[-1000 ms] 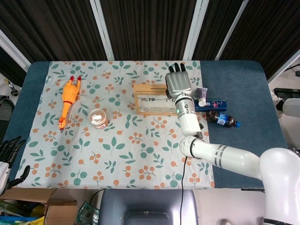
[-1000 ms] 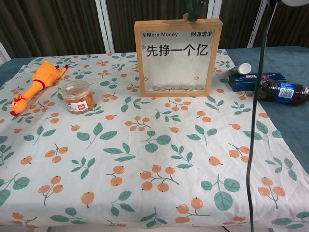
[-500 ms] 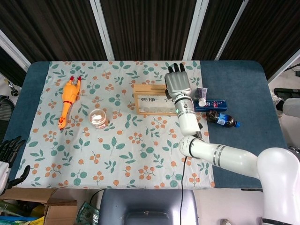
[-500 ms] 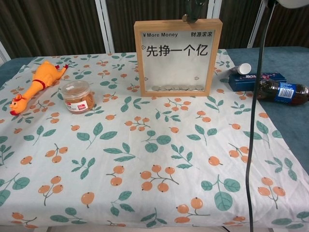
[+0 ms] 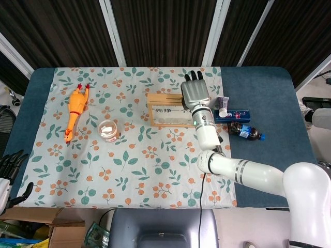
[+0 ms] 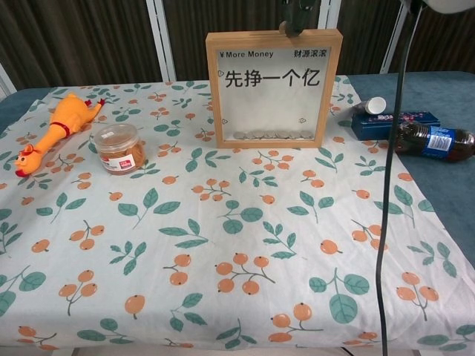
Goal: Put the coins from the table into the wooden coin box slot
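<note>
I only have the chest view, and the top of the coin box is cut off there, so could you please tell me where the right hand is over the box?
Observer: In the head view the right hand is above the right end of the coin box, back of the hand up, fingers pointing away from the robot.
Operator: Thank you. And where is the left hand? I can't see it at all.
Observer: The left hand is off the table, beyond its near left corner, with fingers apart and nothing in it.
</note>
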Action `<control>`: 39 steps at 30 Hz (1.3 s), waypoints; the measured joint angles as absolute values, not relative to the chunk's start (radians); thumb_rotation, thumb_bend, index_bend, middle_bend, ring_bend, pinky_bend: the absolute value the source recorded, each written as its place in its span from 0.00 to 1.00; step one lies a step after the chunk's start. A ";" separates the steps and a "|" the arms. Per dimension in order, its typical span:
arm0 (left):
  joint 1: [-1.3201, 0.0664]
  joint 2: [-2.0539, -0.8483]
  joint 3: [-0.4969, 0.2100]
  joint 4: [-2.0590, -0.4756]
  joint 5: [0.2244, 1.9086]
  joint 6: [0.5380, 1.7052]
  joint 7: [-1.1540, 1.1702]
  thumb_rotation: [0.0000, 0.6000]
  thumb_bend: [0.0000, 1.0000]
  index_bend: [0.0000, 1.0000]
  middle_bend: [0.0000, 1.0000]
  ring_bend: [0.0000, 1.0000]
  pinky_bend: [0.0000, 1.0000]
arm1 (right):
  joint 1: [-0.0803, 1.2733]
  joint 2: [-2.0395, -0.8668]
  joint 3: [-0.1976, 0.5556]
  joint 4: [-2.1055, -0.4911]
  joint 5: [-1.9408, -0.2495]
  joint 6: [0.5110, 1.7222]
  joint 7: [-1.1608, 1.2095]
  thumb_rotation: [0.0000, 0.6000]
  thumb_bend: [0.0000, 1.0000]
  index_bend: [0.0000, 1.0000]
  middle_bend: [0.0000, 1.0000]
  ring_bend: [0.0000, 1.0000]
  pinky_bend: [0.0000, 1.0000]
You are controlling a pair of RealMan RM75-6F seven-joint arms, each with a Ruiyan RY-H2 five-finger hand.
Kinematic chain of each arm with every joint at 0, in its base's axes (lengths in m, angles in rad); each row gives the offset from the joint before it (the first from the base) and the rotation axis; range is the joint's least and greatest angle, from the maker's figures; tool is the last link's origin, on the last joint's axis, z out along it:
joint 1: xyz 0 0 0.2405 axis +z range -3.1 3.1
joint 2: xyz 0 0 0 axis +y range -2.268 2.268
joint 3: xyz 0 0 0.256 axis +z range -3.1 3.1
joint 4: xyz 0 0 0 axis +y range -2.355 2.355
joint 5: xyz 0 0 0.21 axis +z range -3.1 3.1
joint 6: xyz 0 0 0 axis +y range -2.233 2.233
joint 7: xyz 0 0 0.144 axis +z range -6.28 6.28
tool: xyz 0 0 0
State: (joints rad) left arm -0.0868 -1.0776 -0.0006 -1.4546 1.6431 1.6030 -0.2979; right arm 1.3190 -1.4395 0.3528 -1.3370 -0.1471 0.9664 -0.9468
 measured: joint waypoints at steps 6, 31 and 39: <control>-0.087 -1.077 -0.001 -1.455 1.643 1.604 -0.301 1.00 0.43 0.00 0.00 0.00 0.00 | 1.315 -1.435 0.354 -1.339 -0.158 0.964 -0.928 1.00 0.56 0.63 0.25 0.00 0.14; -0.073 -1.077 -0.002 -1.451 1.655 1.642 -0.302 1.00 0.43 0.00 0.00 0.00 0.00 | 0.923 -1.171 0.128 -2.005 -0.953 1.359 -0.715 1.00 0.46 0.18 0.07 0.00 0.02; -0.066 -1.089 -0.007 -1.453 1.657 1.659 -0.250 1.00 0.45 0.00 0.00 0.00 0.00 | 0.578 -1.075 -0.145 -2.054 -1.252 1.565 -0.664 1.00 0.40 0.13 0.04 0.00 0.00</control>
